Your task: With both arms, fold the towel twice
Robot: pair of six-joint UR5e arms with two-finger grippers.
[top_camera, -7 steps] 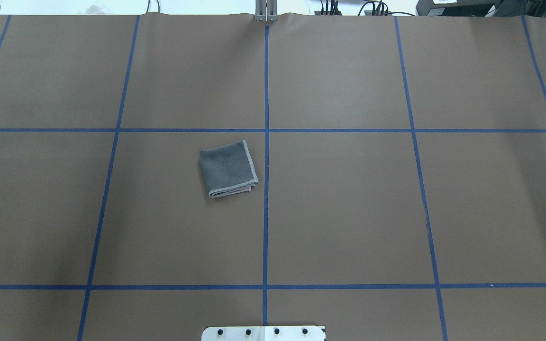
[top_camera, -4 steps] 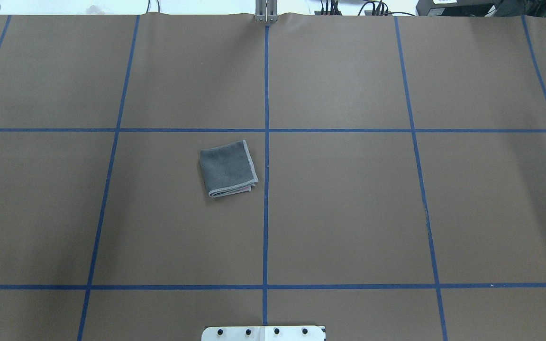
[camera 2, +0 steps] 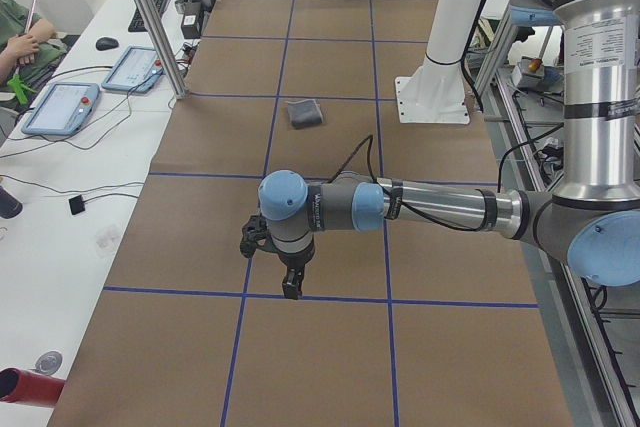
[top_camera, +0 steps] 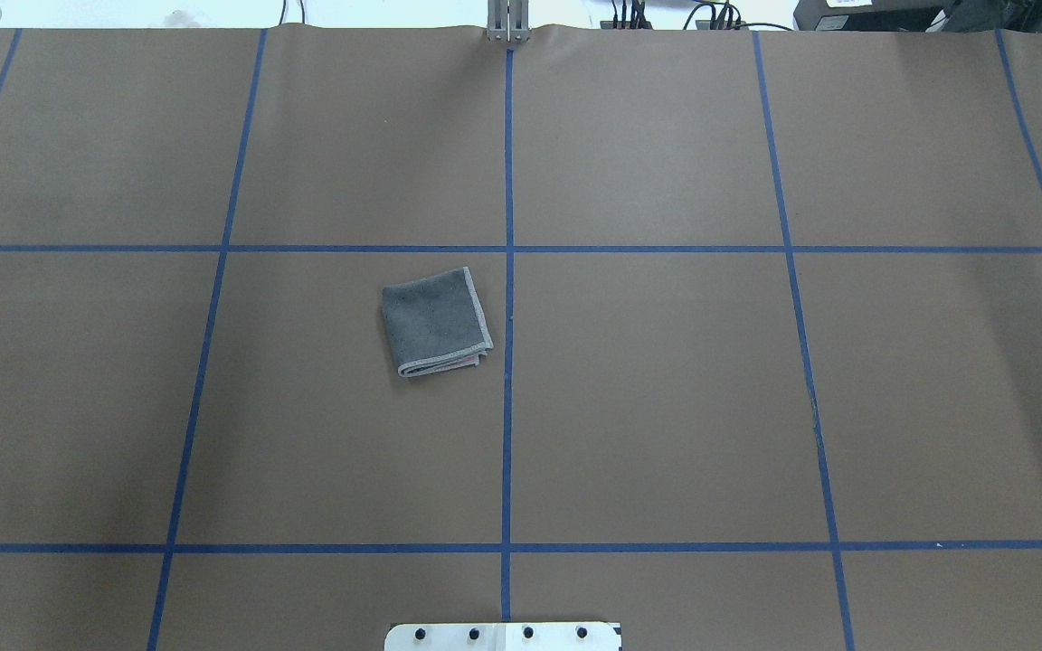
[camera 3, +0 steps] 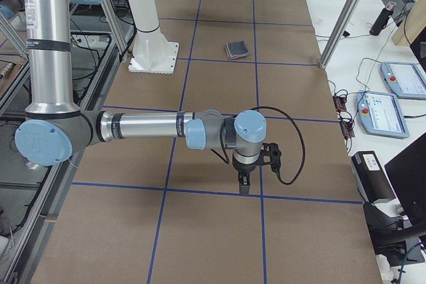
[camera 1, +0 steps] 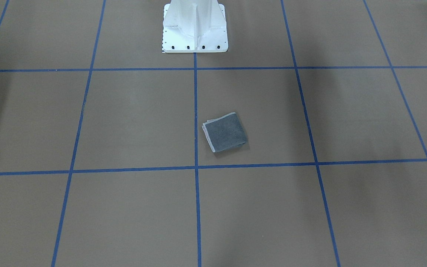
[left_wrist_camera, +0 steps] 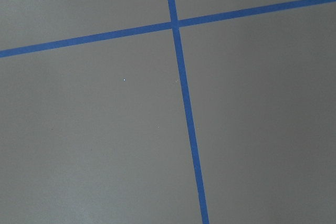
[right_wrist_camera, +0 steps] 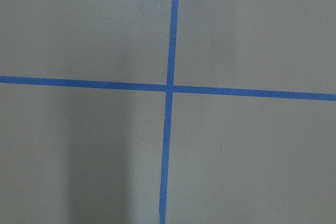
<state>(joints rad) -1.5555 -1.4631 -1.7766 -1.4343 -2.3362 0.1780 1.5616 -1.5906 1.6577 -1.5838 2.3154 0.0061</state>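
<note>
The towel (top_camera: 437,321) lies folded into a small square, dark grey face up with light grey edging, a sliver of pink at its near edge. It sits just left of the centre tape line, and shows in the front-facing view (camera 1: 225,132) and both side views (camera 2: 304,113) (camera 3: 237,49). No arm is near it. The left gripper (camera 2: 291,285) hangs low over the table far from the towel; I cannot tell if it is open or shut. The right gripper (camera 3: 243,183) hangs likewise at the other end; I cannot tell its state. Both wrist views show only brown table and blue tape.
The white pedestal base (camera 1: 195,26) stands at the robot's side of the table. Blue tape lines (top_camera: 507,407) divide the brown table into squares. Side desks hold tablets (camera 2: 62,107) (camera 3: 406,79) and cables, with metal posts (camera 2: 150,22) at the table edges.
</note>
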